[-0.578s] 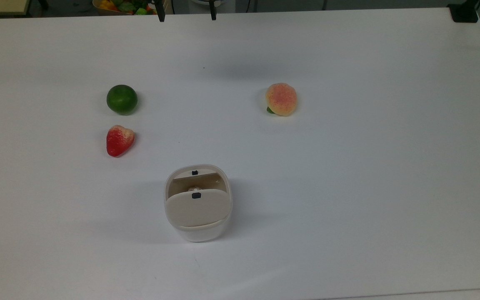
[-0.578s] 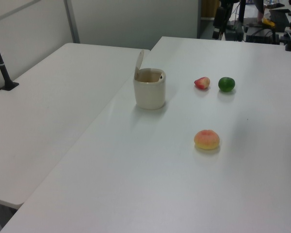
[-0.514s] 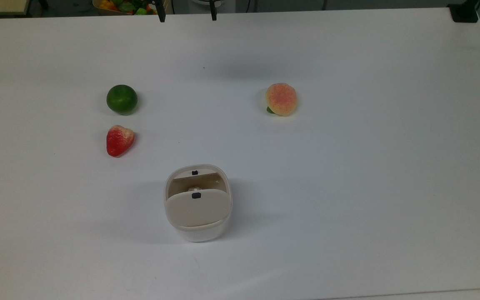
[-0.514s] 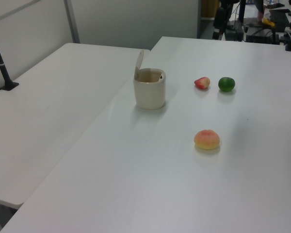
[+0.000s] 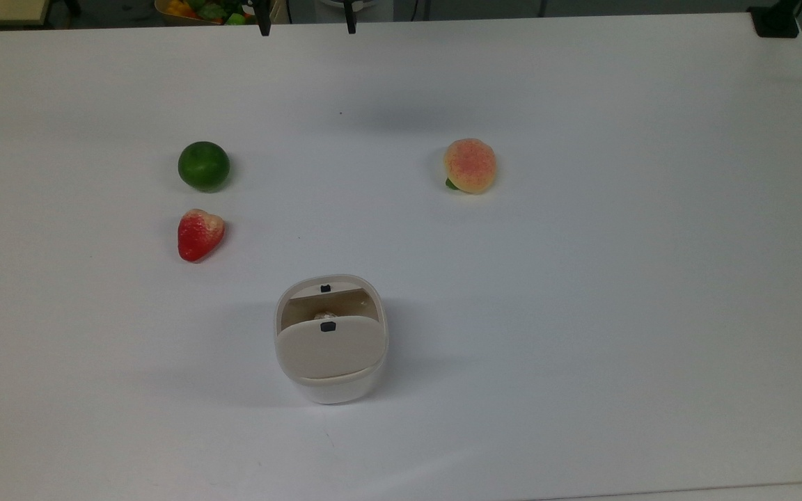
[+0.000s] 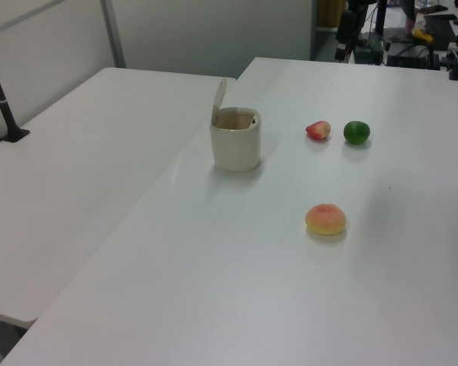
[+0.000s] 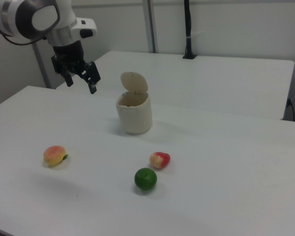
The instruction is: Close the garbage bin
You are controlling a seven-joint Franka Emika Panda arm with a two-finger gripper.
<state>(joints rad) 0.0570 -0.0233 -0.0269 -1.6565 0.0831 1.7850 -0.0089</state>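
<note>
White plastic forms the body of the garbage bin (image 5: 331,337), which stands on the white table (image 5: 582,292) near the lower edge in the top view, a little to the top view's left of the middle. Its beige lid (image 5: 329,344) stands raised on its hinge, so the mouth is open, and a small black latch (image 5: 328,326) sits at the free edge of the lid. Compared with the pictures from half a second before, the bin, the lid and the three fruits lie in the same places; the two dark fingertips (image 5: 262,26) at the top edge of the top view have shifted slightly toward the top view's left and upward.

Around the bin the table is bare on every side. Farther up in the top view, the strawberry (image 5: 199,234) and behind it the lime (image 5: 203,165) lie on the top view's left, near each other but apart, and the peach (image 5: 470,165) lies on the top view's right, well apart from both. Wide open surface stretches between the fruits and from the peach to the table's right edge.

In the right view the gripper (image 7: 80,78) hangs in the air to the right view's left of the bin, about level with the raised lid, and touches nothing. Its fingers (image 7: 93,81) are spread apart and hold nothing.
</note>
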